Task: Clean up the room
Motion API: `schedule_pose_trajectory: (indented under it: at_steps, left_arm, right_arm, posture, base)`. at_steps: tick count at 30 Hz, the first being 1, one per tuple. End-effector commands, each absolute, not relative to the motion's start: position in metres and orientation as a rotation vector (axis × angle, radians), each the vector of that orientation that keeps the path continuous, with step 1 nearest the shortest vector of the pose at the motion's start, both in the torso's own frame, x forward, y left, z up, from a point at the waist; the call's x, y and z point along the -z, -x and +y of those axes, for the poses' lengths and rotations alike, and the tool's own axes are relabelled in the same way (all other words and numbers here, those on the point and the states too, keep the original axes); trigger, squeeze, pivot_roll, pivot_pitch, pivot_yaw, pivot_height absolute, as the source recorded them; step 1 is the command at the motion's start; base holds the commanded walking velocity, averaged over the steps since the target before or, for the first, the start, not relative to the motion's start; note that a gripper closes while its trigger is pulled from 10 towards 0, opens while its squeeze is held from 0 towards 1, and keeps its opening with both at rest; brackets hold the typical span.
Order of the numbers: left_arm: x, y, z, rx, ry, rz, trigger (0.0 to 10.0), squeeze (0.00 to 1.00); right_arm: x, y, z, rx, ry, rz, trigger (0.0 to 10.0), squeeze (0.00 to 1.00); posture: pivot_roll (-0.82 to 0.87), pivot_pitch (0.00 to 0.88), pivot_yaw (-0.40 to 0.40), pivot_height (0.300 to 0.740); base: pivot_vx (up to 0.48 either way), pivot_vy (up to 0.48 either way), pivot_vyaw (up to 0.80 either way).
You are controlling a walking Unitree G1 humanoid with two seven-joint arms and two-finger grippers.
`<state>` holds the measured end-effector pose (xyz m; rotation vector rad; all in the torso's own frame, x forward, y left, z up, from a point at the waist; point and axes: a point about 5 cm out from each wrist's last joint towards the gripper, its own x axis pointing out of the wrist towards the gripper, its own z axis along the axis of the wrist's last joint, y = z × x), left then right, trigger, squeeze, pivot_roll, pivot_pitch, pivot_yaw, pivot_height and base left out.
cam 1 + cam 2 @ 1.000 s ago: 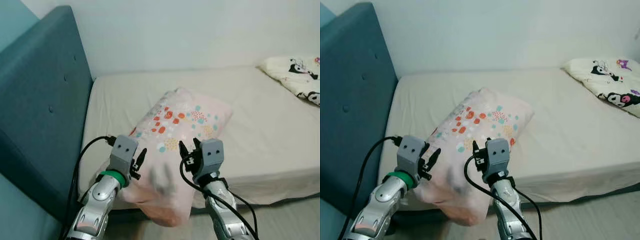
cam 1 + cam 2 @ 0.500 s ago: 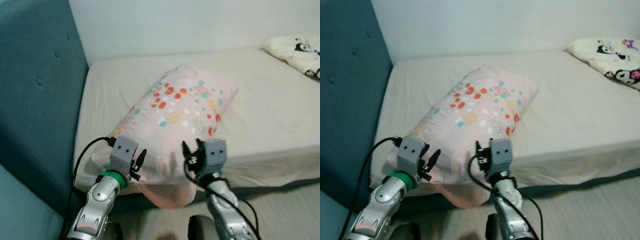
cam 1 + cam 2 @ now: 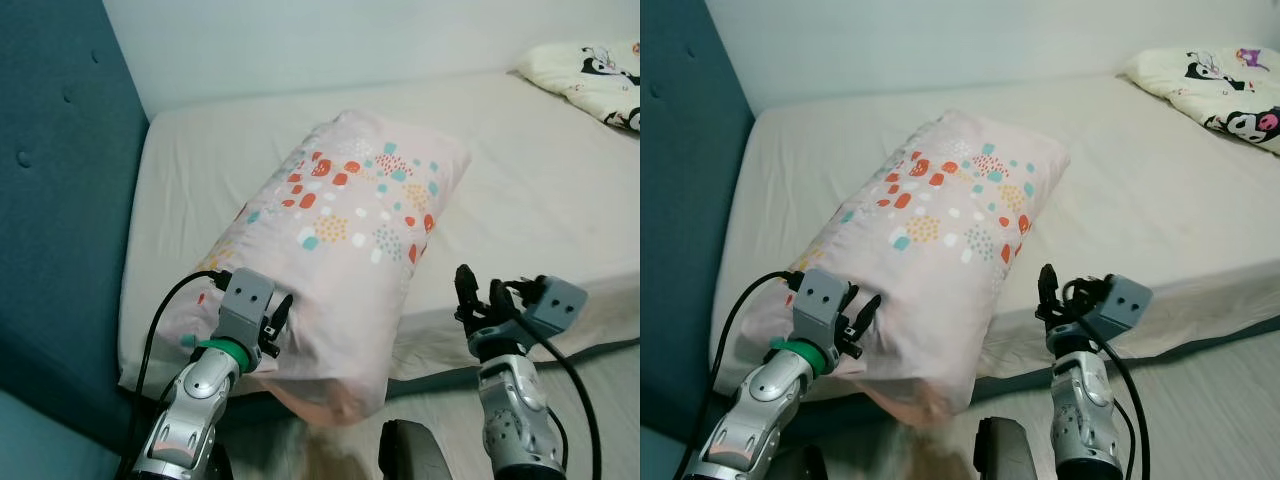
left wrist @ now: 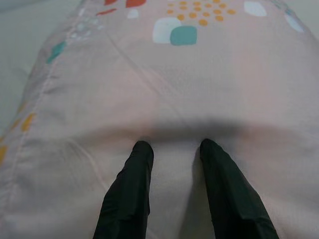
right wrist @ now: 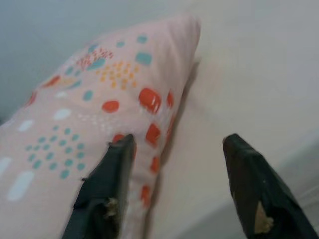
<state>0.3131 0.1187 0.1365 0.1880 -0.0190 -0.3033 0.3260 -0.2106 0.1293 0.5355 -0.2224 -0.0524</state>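
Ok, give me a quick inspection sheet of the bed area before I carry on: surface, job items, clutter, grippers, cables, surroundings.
Surface: bed with a beige sheet, mostly bare.
Job's things: pink patterned pillow lying diagonally on the bed, its near end overhanging the edge.
Clutter: cartoon-print bedding at the bed's far right corner.
Grippers: left gripper with both fingertips pressed against the pillow's near end, slightly apart; right gripper open, off the pillow, lowered beside its right side.
Cables: black cable looping from the left wrist; another down the right forearm.
Surroundings: teal padded headboard on the left, white wall behind, light floor below.
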Motion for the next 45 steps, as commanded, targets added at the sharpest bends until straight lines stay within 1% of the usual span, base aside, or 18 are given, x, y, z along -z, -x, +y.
schedule_pose_trajectory:
  at_steps: [1,3,6,7,8,9,12,20,24,25,28,30,32,37,40,42,44,45]
  left_arm:
    - [-0.133,-0.312,0.121,0.298,-0.200,0.007,10.0,0.00]
    - [-0.134,-0.311,0.122,0.299,-0.201,0.006,10.0,0.00]
    - [-0.140,-0.311,0.124,0.286,-0.187,-0.005,10.0,0.00]
    - [-0.145,-0.311,0.127,0.277,-0.174,-0.020,10.0,0.00]
    - [-0.145,-0.311,0.127,0.277,-0.174,-0.020,10.0,0.00]
    - [-0.150,-0.311,0.130,0.272,-0.160,-0.035,10.0,0.00]
    - [-0.170,-0.310,0.140,0.275,-0.108,-0.091,10.0,0.00]
    - [-0.202,-0.313,0.150,0.279,-0.060,-0.180,10.0,0.00]
    - [-0.203,-0.341,0.148,0.168,-0.251,-0.152,10.0,0.00]
    - [-0.198,-0.352,0.144,0.131,-0.339,-0.127,10.0,0.00]
    - [-0.195,-0.365,0.138,0.101,-0.412,-0.106,10.0,0.00]
    - [-0.193,-0.383,0.133,0.033,-0.509,-0.082,10.0,0.00]
    - [-0.195,-0.395,0.138,-0.070,-0.627,-0.068,10.0,0.00]
    - [-0.197,-0.401,0.147,-0.142,-0.742,-0.066,10.0,0.00]
    - [-0.197,-0.404,0.170,-0.221,-0.892,-0.058,10.0,0.00]
    - [-0.187,-0.402,0.186,-0.174,-0.957,-0.001,10.0,0.00]
    - [-0.182,-0.401,0.191,-0.142,-0.979,0.023,10.0,0.00]
    - [-0.171,-0.399,0.195,-0.072,-0.985,0.073,10.0,0.00]
  right_arm:
    - [-0.120,-0.329,-0.207,-0.017,-0.652,-0.173,10.0,1.00]
    - [-0.114,-0.336,-0.201,-0.129,-0.770,-0.108,10.0,1.00]
    - [-0.099,-0.341,-0.196,-0.162,-0.821,-0.006,10.0,1.00]
    - [-0.093,-0.342,-0.194,-0.179,-0.828,0.039,10.0,0.19]
    - [-0.093,-0.342,-0.194,-0.179,-0.828,0.039,10.0,0.19]
    - [-0.089,-0.343,-0.192,-0.195,-0.845,0.071,10.0,0.00]
    - [-0.082,-0.346,-0.189,-0.206,-0.846,0.152,10.0,0.00]
    - [-0.075,-0.346,-0.184,-0.226,-0.878,0.232,10.0,0.00]
    - [-0.070,-0.347,-0.174,-0.253,-0.883,0.274,10.0,0.00]
    - [-0.070,-0.348,-0.171,-0.254,-0.884,0.278,10.0,0.00]
    - [-0.070,-0.349,-0.170,-0.244,-0.883,0.275,10.0,0.00]
    - [-0.072,-0.351,-0.170,-0.228,-0.877,0.259,10.0,0.00]
    - [-0.076,-0.353,-0.175,-0.208,-0.865,0.227,10.0,0.00]
    - [-0.081,-0.355,-0.183,-0.195,-0.861,0.191,10.0,0.00]
    - [-0.085,-0.354,-0.199,-0.152,-0.863,0.146,10.0,0.00]
    - [-0.084,-0.352,-0.210,-0.119,-0.855,0.130,10.0,0.00]
    - [-0.084,-0.351,-0.214,-0.107,-0.851,0.125,10.0,0.00]
    - [-0.084,-0.351,-0.218,-0.089,-0.844,0.121,10.0,0.00]
  posture:
    - [-0.05,0.121,0.106,0.563]
    - [-0.05,0.125,0.107,0.563]
    - [-0.02,0.137,0.105,0.563]
    - [-0.01,0.143,0.107,0.563]
    - [-0.01,0.143,0.107,0.563]
    - [-0.01,0.143,0.107,0.563]
    - [0.01,0.159,0.109,0.563]
    - [0.02,0.177,0.109,0.563]
    - [0.03,0.187,0.106,0.563]
    - [0.03,0.191,0.103,0.563]
    - [0.02,0.193,0.102,0.563]
    - [0.01,0.195,0.106,0.563]
    - [-0.02,0.198,0.117,0.563]
    - [-0.03,0.201,0.122,0.563]
    - [-0.04,0.204,0.125,0.563]
    - [-0.04,0.207,0.128,0.563]
    - [-0.03,0.207,0.128,0.563]
    - [-0.03,0.207,0.125,0.563]
  base:
    - [0.000,0.000,0.00]
    - [0.000,0.000,0.00]
    - [0.000,0.000,0.00]
    - [0.000,0.000,0.00]
    - [0.000,0.000,0.00]
    - [0.000,0.000,0.00]
    - [0.000,0.000,0.00]
    - [0.000,0.000,0.00]
    - [0.000,0.000,0.00]
    - [0.000,0.000,0.00]
    - [0.000,0.000,0.00]
    - [0.000,0.000,0.00]
    - [0.000,0.000,0.00]
    - [0.000,0.000,0.00]
    - [0.000,0.000,0.00]
    - [0.000,0.000,0.00]
    - [0.000,0.000,0.00]
    - [0.000,0.000,0.00]
